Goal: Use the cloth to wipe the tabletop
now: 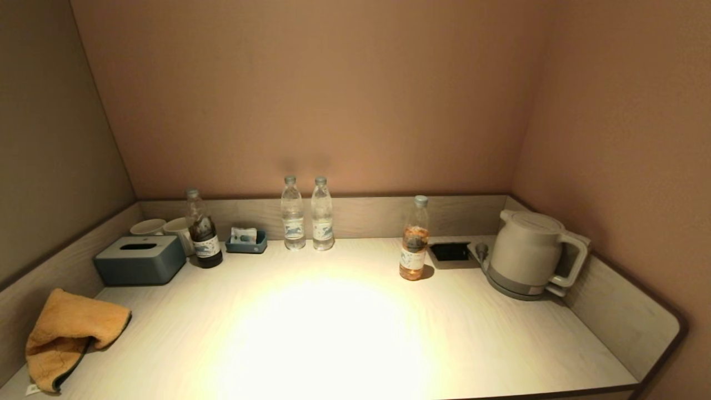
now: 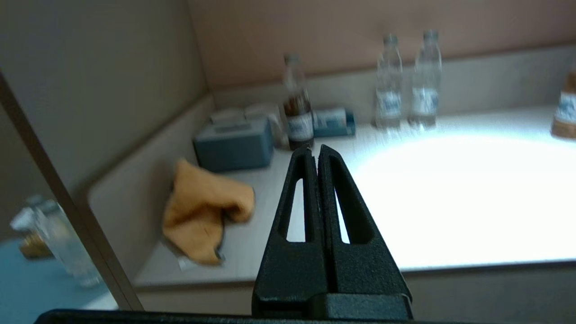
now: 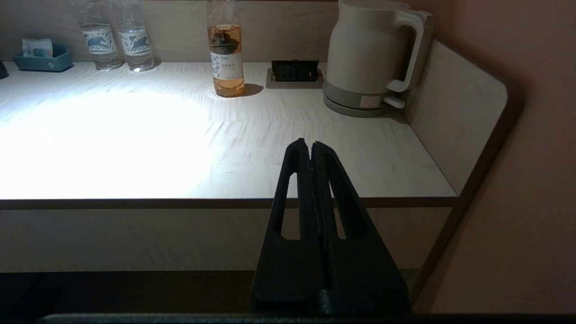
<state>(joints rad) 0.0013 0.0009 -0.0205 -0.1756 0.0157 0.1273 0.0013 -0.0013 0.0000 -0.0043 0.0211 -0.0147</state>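
Cloth (image 1: 69, 333), orange, crumpled at bench (image 1: 344, 333) front-left corner, likely soft and light (best pinched at raised fold); left end effector (image 2: 315, 153) and right end effector (image 3: 307, 147) clenched, empty, short of bench.

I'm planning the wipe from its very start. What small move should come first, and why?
Probably open the left gripper and reach toward the orange cloth. It lies crumpled and untouched at the tabletop's front left corner, on that arm's side; both grippers are shut, empty and short of the edge, the right gripper farther away.
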